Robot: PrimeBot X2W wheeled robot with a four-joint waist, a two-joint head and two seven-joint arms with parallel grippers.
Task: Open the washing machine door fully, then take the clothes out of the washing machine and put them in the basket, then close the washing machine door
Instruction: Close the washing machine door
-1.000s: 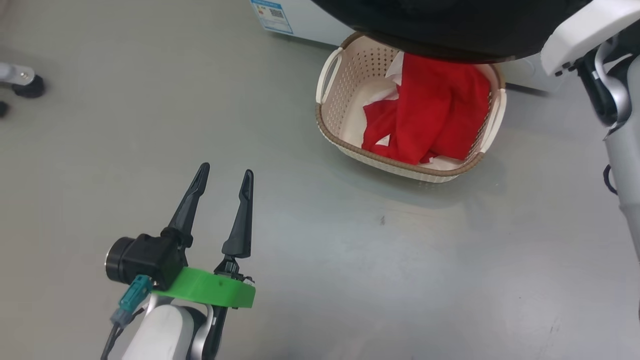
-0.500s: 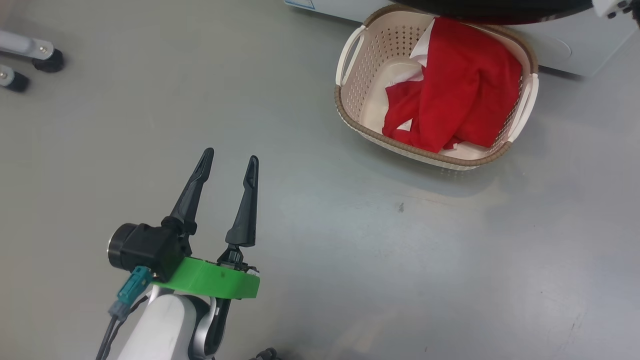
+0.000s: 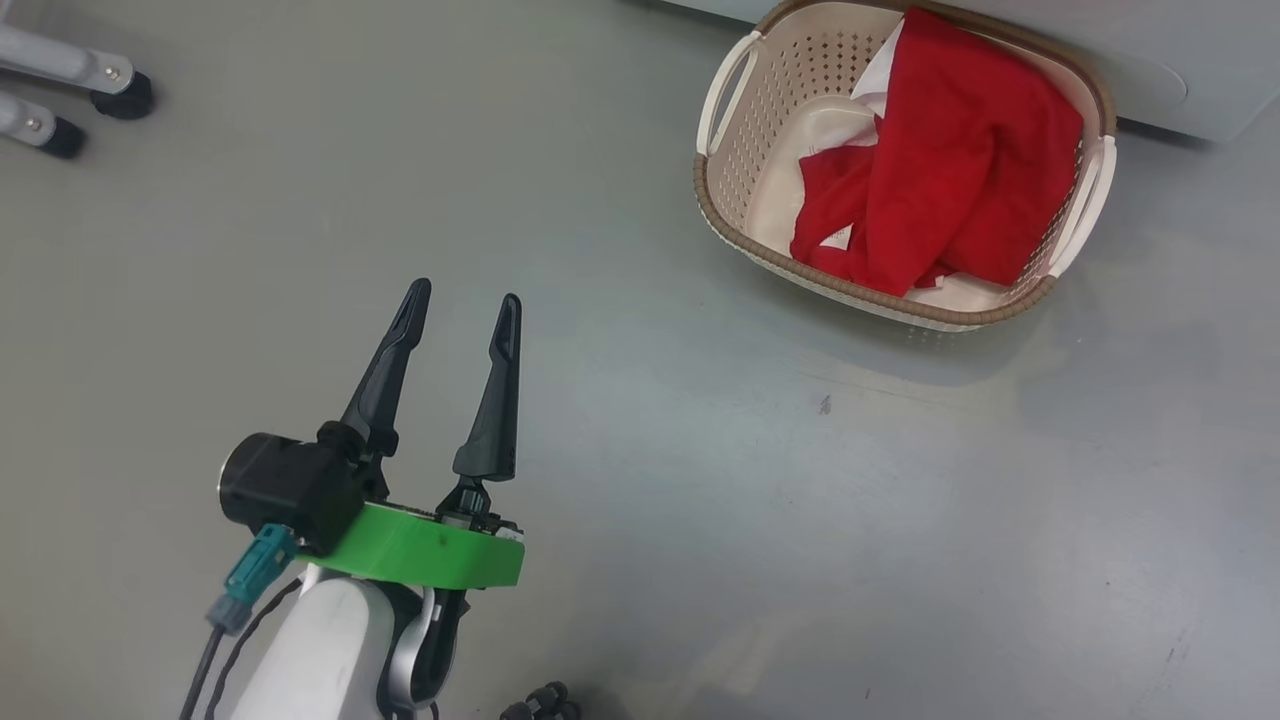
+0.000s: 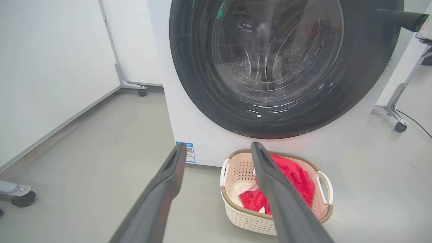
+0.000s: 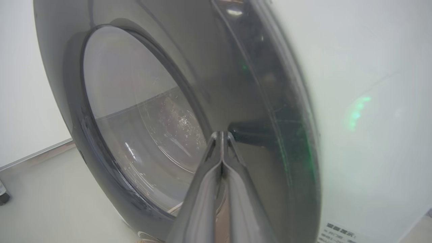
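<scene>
A white forearm (image 3: 320,650) carries a green collar (image 3: 420,545), black camera barrel (image 3: 285,490), teal plug (image 3: 255,570) and dark tapered gripper fingers (image 3: 490,400).

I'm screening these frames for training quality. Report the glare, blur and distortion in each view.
Head view: sharp, with a pale sheen on the floor and a soft shadow beside the basket. Left wrist view: wide-angle bending, streaky reflections on the washing machine door, and the left gripper looks soft up close. Right wrist view: the door rim is smeared, there is a green glint on the washing machine, and the shut right gripper is out of focus.
</scene>
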